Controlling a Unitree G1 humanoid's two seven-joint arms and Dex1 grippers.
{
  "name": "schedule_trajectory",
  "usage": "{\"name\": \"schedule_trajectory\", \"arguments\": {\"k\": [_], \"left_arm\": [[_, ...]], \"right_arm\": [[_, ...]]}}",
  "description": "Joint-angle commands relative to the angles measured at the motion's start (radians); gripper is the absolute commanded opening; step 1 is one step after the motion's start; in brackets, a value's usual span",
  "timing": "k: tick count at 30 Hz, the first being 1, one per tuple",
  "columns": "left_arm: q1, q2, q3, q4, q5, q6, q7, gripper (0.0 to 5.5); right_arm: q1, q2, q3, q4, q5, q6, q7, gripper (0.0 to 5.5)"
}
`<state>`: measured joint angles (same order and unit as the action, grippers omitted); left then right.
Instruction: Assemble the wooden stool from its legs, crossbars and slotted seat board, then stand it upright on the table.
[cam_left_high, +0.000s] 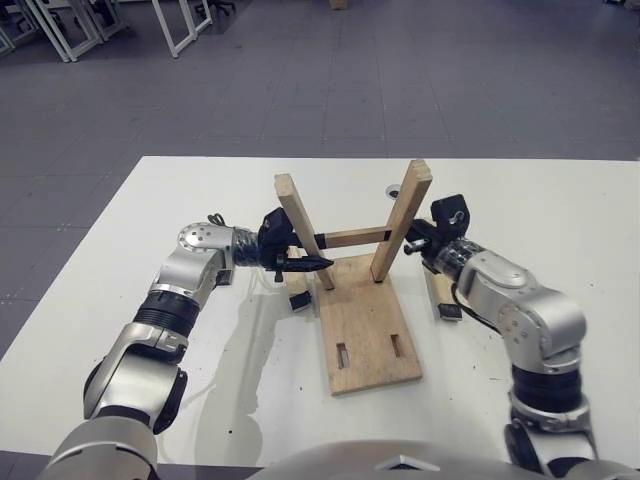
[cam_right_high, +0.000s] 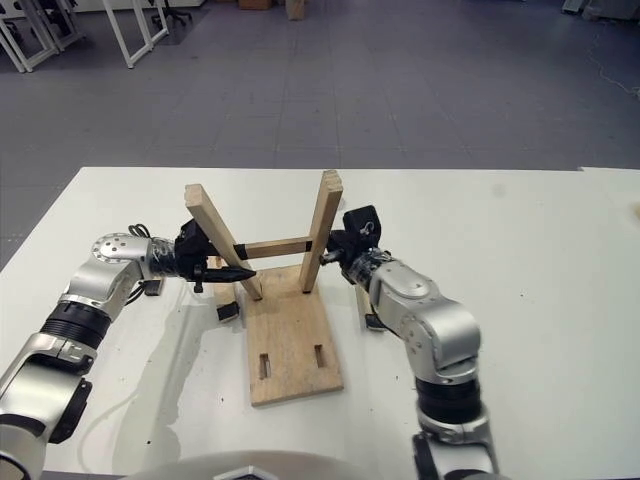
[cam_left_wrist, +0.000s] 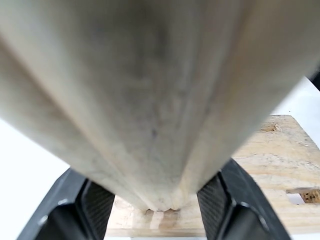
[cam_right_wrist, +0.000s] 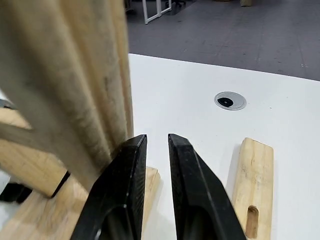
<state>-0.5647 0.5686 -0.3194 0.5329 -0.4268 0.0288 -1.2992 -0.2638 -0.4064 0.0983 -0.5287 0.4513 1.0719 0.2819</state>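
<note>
The slotted seat board (cam_left_high: 365, 330) lies flat on the white table (cam_left_high: 560, 220). Two wooden legs stand in its far slots, the left leg (cam_left_high: 300, 225) and the right leg (cam_left_high: 405, 215), joined by a crossbar (cam_left_high: 355, 238). My left gripper (cam_left_high: 310, 263) is shut on the left leg low down, with one finger (cam_left_wrist: 95, 210) on each side of the wood. My right gripper (cam_right_wrist: 156, 145) sits right beside the right leg (cam_right_wrist: 75, 85), its fingers almost together with nothing between them. The board's two near slots (cam_left_high: 343, 354) are empty.
A loose wooden piece (cam_right_wrist: 255, 185) with a slot lies on the table to the right of the board, under my right forearm. Another piece (cam_left_high: 297, 290) lies by the board's left edge. A round grommet (cam_right_wrist: 229, 100) sits in the tabletop behind the stool.
</note>
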Motion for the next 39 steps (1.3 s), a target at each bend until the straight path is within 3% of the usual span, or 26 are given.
{"name": "schedule_trajectory", "arguments": {"k": [1, 4, 9, 15, 21, 23, 32, 39], "left_arm": [[0.087, -0.06, -0.122, 0.051, 0.179, -0.02, -0.003, 2.06], [0.058, -0.082, -0.096, 0.073, 0.168, -0.074, -0.021, 2.06], [0.006, -0.114, -0.097, 0.11, 0.177, -0.144, -0.067, 2.06], [-0.025, -0.112, -0.102, 0.095, 0.178, -0.169, -0.096, 2.06], [-0.062, -0.126, -0.081, 0.045, 0.171, -0.14, -0.093, 2.06], [-0.077, -0.13, -0.066, 0.033, 0.171, -0.124, -0.08, 2.69], [-0.155, -0.064, -0.026, 0.1, 0.259, -0.172, -0.15, 4.2], [-0.243, 0.059, 0.008, 0.292, 0.384, -0.229, -0.145, 4.26]], "right_arm": [[0.084, -0.34, 0.022, -0.022, 0.067, 0.0, 0.335, 0.81], [0.056, -0.434, 0.095, -0.048, 0.122, -0.071, 0.571, 1.3], [-0.069, -0.38, 0.298, 0.054, -0.007, -0.275, 0.718, 2.28], [-0.001, -0.426, 0.432, 0.194, -0.189, -0.505, 0.805, 2.28], [0.075, -0.413, 0.436, 0.227, -0.249, -0.574, 0.785, 2.28], [0.098, -0.408, 0.427, 0.217, -0.252, -0.572, 0.77, 2.32], [0.168, -0.384, 0.413, 0.182, -0.26, -0.549, 0.699, 2.32], [0.196, -0.376, 0.396, 0.175, -0.264, -0.551, 0.66, 2.32]]}}
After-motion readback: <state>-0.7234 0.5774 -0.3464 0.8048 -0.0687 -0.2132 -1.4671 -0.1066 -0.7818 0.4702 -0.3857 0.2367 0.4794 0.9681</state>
